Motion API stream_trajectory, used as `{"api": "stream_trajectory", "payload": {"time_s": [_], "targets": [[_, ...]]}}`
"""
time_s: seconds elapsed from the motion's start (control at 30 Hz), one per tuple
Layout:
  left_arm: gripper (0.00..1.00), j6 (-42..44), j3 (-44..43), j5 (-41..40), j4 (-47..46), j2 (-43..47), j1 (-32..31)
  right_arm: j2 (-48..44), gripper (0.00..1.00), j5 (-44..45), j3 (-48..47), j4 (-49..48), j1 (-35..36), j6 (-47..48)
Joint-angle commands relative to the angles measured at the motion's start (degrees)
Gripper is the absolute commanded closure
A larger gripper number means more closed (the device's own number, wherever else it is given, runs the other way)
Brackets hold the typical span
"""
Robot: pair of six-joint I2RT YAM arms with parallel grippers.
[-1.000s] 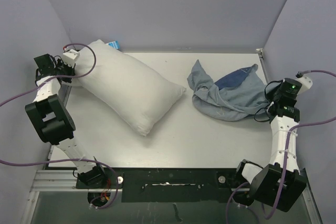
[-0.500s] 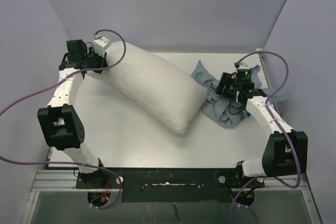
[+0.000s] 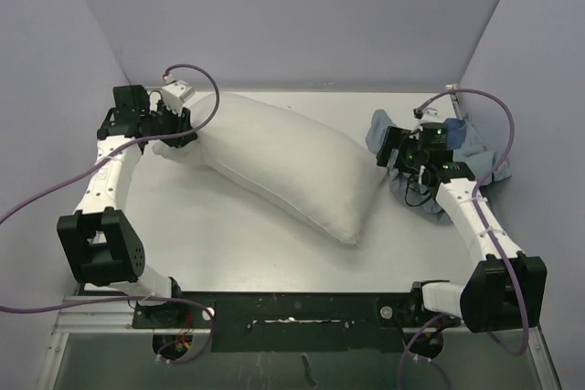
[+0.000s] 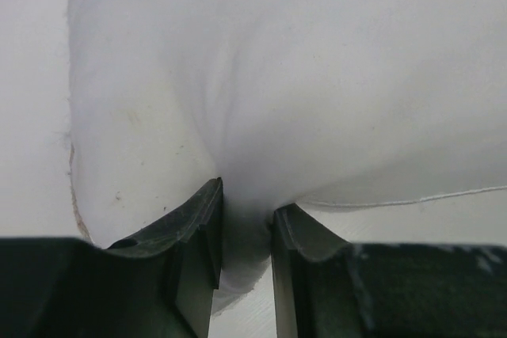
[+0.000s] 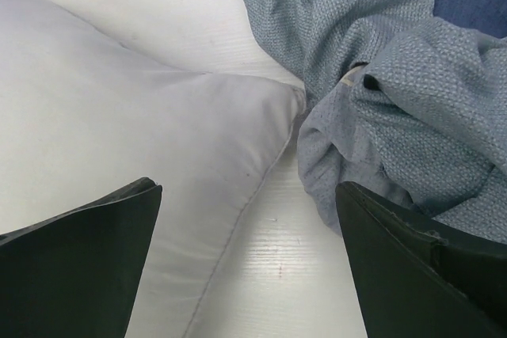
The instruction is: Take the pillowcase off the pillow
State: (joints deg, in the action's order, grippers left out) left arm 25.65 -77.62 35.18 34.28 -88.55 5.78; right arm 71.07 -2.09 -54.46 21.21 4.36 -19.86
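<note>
The white pillow (image 3: 292, 166) lies bare and slantwise across the table, its right corner close to the pillowcase. My left gripper (image 3: 176, 134) sits at the pillow's far left end; in the left wrist view a fold of the pillow (image 4: 317, 77) is pinched between the narrowly parted fingers of the left gripper (image 4: 245, 227). The blue pillowcase (image 3: 475, 148) is crumpled at the back right, partly hidden by my right arm. My right gripper (image 3: 391, 154) hovers between the two. In the right wrist view the right gripper (image 5: 249, 259) stands wide open over bare table, pillow (image 5: 119, 116) to its left, pillowcase (image 5: 380, 77) to its right.
Lilac walls (image 3: 292, 15) close in the table on the left, back and right. Purple cables (image 3: 196, 75) loop from both wrists. The table's near strip (image 3: 274, 262) in front of the pillow is bare white board.
The left arm has carried the pillow's end inward, so the pillow shifted right. The right gripper let go of the pillowcase, opened wide and moved toward the pillow's corner; the pillowcase bunched up.
</note>
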Motion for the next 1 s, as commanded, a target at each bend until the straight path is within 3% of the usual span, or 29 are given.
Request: {"api": "stream_trajectory", "payload": {"time_s": [0.0, 0.03, 0.07, 0.17, 0.3, 0.47, 0.6, 0.7, 0.8, 0.97], "targets": [[0.77, -0.50, -3.78, -2.99, -7.17, -0.43, 1.31, -0.85, 0.02, -1.46, 1.63, -0.33, -0.15, 0.52], [0.77, -0.90, -3.71, -3.61, -7.66, -0.63, 2.14, -1.04, 0.02, -1.70, 2.50, -0.52, -0.14, 0.46], [0.69, -1.53, -4.07, -3.06, -7.37, -0.77, 3.26, -1.38, 0.02, -1.89, 3.16, -0.55, -0.14, 0.47], [0.24, -1.86, -6.67, 1.30, -3.40, -0.96, 6.96, -1.67, 0.02, -2.45, 4.44, -0.48, 0.01, 0.75], [0.02, 0.47, -9.87, 7.75, 2.63, 1.01, 8.92, -1.96, 0.02, -0.93, 4.36, -0.76, 0.03, 1.20], [0.02, -8.31, -7.61, 11.29, -1.34, 4.49, 8.97, -5.45, 0.02, 7.80, 4.21, -4.94, -0.91, 3.50], [0.02, -22.11, 5.33, 8.40, -19.73, 7.65, 8.86, -9.30, 0.02, 13.85, 10.50, -13.02, -3.92, 5.97], [0.02, -30.31, 17.31, 5.55, -33.81, 9.24, 8.89, -9.57, 0.02, 14.01, 14.87, -15.47, -9.26, 1.55], [0.02, -32.96, 28.31, 3.09, -45.72, 10.00, 8.59, -9.01, 0.02, 13.86, 18.80, -18.58, -11.84, -2.11], [0.02, -28.56, 40.31, -0.43, -54.36, 10.24, 7.85, -5.84, 0.02, 14.23, 22.60, -24.31, -11.91, -0.94]]}}
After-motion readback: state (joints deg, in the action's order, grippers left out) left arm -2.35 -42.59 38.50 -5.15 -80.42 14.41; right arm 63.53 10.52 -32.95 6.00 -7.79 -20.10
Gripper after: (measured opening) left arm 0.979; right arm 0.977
